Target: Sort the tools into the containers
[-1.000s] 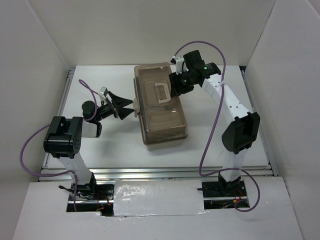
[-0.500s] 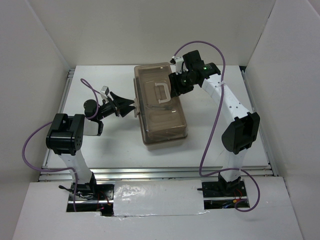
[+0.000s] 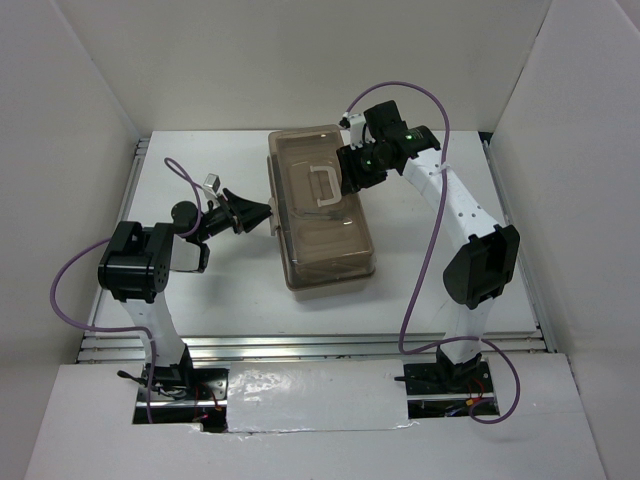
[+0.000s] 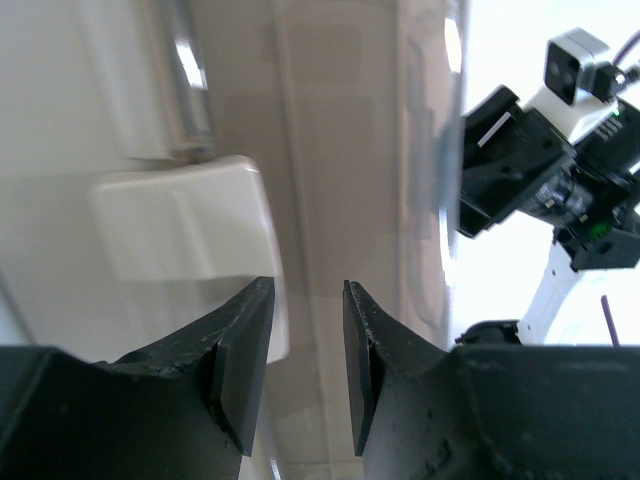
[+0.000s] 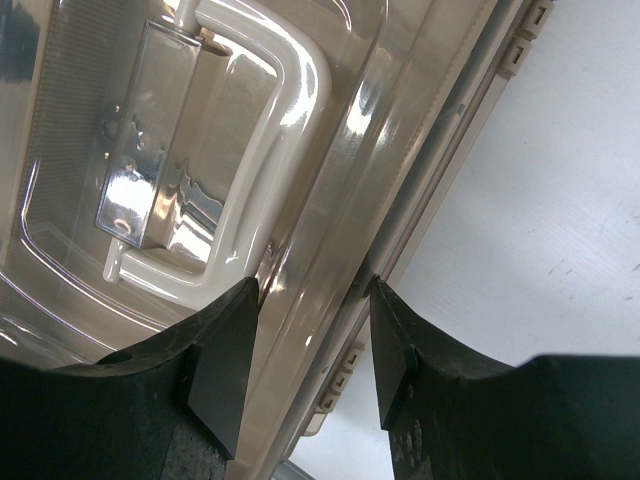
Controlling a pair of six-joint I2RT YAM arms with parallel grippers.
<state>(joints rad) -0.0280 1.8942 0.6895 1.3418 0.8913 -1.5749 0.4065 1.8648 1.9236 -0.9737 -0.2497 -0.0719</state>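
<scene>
The beige toolbox [image 3: 320, 262] stands closed at mid-table under its translucent brown lid [image 3: 312, 225] with a white handle [image 3: 322, 185]. A tool shows dimly through the lid. My left gripper [image 3: 268, 213] reaches the box's left side; in the left wrist view its jaws [image 4: 308, 290] keep a narrow gap with nothing between them, right beside the white latch [image 4: 180, 225]. My right gripper [image 3: 352, 180] straddles the lid's right rim [image 5: 330, 240]. One finger rests by the handle [image 5: 270, 150], the other outside the edge, shut on the rim.
White walls enclose the table on three sides. Metal rails [image 3: 130, 190] run along the left edge and the near edge [image 3: 320, 345]. Purple cables loop off both arms. The right arm's wrist [image 4: 540, 170] shows beyond the box in the left wrist view.
My left gripper's jaws have narrowed from wide open to a small gap, and the left arm has shifted slightly toward the box's latch. The right arm and the box have not moved.
</scene>
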